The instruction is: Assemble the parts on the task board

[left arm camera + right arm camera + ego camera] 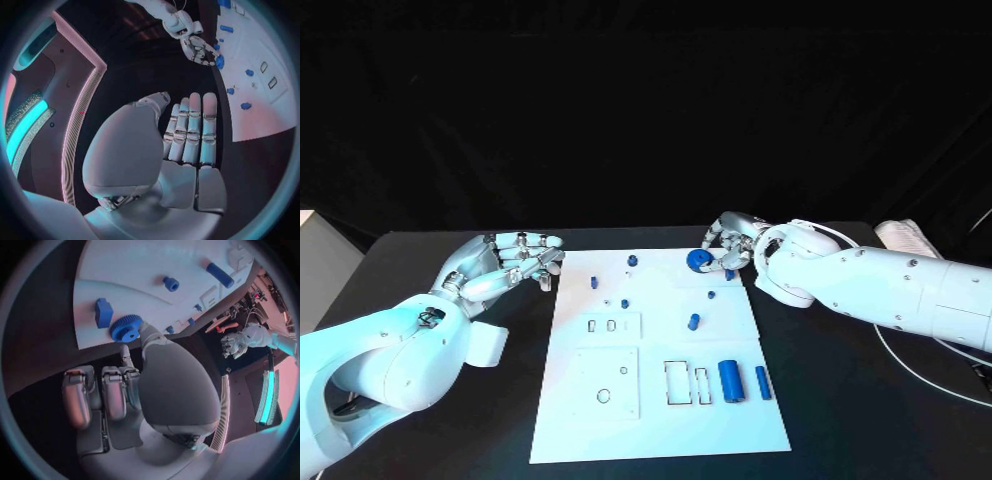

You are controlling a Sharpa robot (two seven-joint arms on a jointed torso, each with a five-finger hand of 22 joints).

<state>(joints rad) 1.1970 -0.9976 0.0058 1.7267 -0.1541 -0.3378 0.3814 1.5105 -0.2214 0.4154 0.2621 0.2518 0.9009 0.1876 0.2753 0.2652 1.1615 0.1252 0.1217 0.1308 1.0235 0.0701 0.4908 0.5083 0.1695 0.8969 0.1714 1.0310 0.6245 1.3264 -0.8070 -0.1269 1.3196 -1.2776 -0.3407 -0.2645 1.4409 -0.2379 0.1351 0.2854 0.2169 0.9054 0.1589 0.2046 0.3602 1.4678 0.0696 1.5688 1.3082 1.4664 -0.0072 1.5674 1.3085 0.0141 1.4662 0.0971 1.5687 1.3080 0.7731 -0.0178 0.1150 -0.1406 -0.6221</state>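
Here the blue gear (700, 260) sits at the top right of the white board (661, 420), pinched at the fingertips of the right hand (733, 245), gear face up. Small blue pegs (692, 321) lie just below it; open board left of them. Left hand (516, 262) hovers off the board's left edge, fingers flat, holding nothing.

No text, label, brand, number or sign can be read anywhere in these views.

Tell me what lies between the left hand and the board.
Only bare black table separates the left hand from the board edge, seen in the head view.
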